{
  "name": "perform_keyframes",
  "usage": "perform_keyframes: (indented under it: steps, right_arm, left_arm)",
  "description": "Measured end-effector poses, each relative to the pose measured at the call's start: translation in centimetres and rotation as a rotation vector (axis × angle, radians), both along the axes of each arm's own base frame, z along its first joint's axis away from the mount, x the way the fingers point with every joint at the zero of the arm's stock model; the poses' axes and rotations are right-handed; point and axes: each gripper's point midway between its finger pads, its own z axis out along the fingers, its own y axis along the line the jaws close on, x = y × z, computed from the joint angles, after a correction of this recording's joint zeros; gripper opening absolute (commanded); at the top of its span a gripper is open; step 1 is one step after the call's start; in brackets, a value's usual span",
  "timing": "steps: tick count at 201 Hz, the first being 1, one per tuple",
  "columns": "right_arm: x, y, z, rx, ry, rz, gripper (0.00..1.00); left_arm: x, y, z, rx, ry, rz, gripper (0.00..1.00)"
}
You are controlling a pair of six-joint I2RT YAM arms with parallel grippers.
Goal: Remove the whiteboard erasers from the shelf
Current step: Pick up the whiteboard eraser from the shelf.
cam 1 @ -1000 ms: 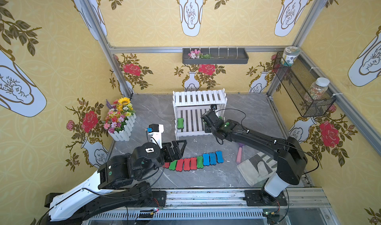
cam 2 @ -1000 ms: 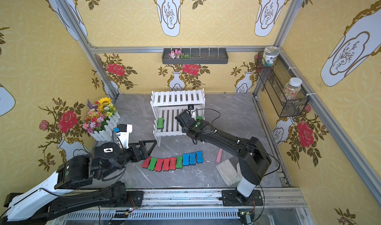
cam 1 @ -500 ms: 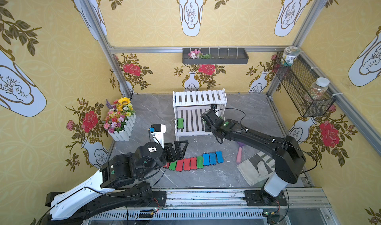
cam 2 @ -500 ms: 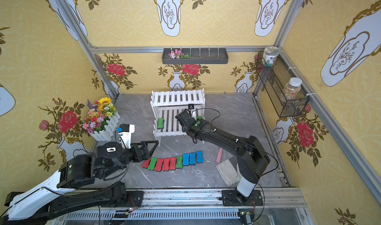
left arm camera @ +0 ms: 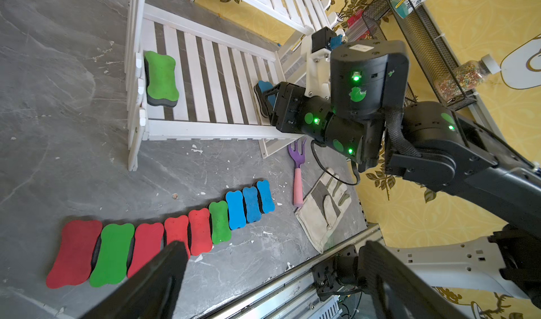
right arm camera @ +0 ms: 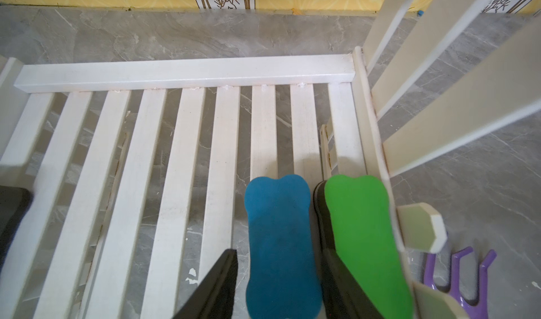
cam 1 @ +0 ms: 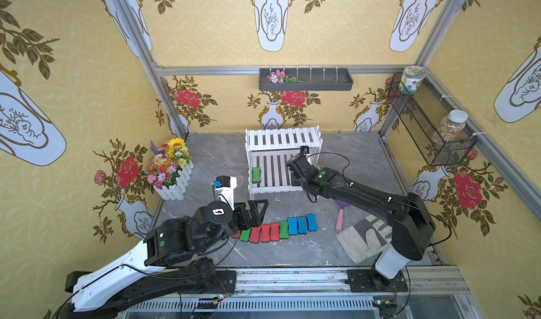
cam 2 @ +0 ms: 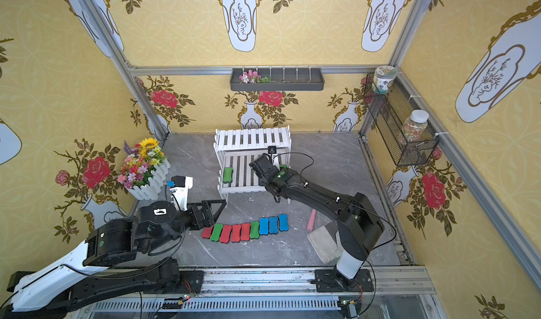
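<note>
The white two-tier shelf [cam 1: 282, 139] stands at the back centre. A green eraser [cam 1: 256, 174] lies at the left end of its lower tier. At the right end, my right gripper [right arm camera: 278, 256] is part open around a blue eraser [right arm camera: 278, 229]. A second green eraser [right arm camera: 360, 229] leans against the shelf's side right beside it. Several red, green and blue erasers [cam 1: 275, 231] lie in a row on the floor in front. My left gripper [left arm camera: 272, 279] hangs open and empty over the left end of that row.
A flower box [cam 1: 172, 168] stands at the left. A purple fork with a pink handle [cam 1: 341, 218] and a work glove [cam 1: 363, 238] lie right of the row. The dark wall tray [cam 1: 306, 80] and a mesh basket [cam 1: 424, 121] with jars hang high.
My right gripper has barely moved over the lower tier, still part open around the blue eraser. The left arm has crept a little to the right, jaws still wide.
</note>
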Motion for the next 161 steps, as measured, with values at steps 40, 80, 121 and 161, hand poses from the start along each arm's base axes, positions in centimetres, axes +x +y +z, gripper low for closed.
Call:
perform_keyframes:
  steps: [40, 80, 121, 161]
  right_arm:
    - [0.4, -0.2, -0.8, -0.023, 0.011, -0.015, 0.51]
    - [1.0, 0.2, -1.3, -0.022, 0.005, -0.023, 0.45]
    - [0.6, 0.5, -2.0, -0.010, 0.034, -0.003, 0.48]
    - [0.5, 0.5, -2.3, -0.007, 0.049, 0.001, 0.45]
  left_arm:
    - [0.0, -0.3, 0.1, -0.002, -0.002, -0.005, 0.99]
    - [0.0, -0.2, 0.2, -0.007, -0.004, -0.005, 1.00]
    - [0.1, -0.3, 0.1, -0.001, -0.002, -0.005, 1.00]
    - [0.2, -0.6, -0.2, 0.017, 0.000, -0.008, 0.99]
